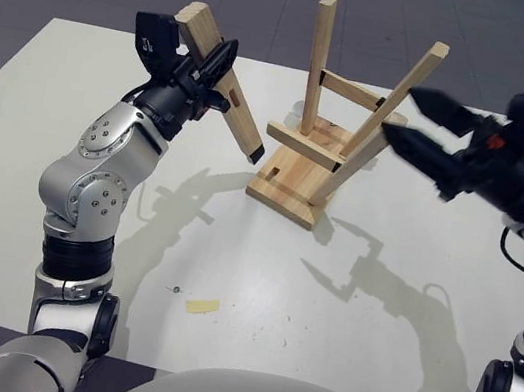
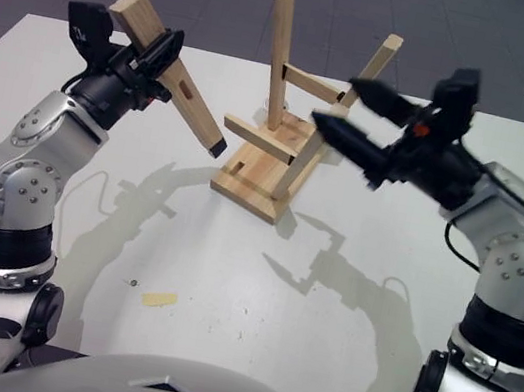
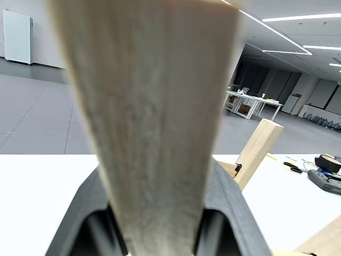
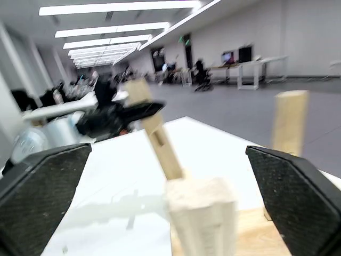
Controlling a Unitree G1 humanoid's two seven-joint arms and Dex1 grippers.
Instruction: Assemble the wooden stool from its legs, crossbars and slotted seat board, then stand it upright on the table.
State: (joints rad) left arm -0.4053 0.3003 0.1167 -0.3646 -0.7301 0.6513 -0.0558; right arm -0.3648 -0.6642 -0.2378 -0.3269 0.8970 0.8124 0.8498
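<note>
Stool [image 1: 300, 162] sits half-built and upside down near the middle of your tabletop [image 1: 340, 332], all pale bare wood. Its seat board [image 1: 283, 192] lies flat, and three legs rise from it: the upright leg [image 1: 318, 59] and two leaning legs [image 1: 408, 85], which tilt toward your right side. An upper crossbar [image 1: 350, 91] joins the upright leg and the farther leaning leg, and a lower crossbar [image 1: 302, 144] runs just above the board.

Your left tool [image 1: 219, 67] is pinching a loose leg [image 1: 227, 96] near its top end, with the fingers [image 3: 80, 213] pressed against its sides. That leg hangs in the air, tilted. It has a slot cut in one face, and its dark lower tip is close to the seat board but apart from it.

Your right tool [image 1: 400, 112] is spread wide, one finger on either side of the nearer leaning leg — you cannot tell whether it touches.

A yellowish scrap [image 1: 202, 305] lies on the near tabletop.
</note>
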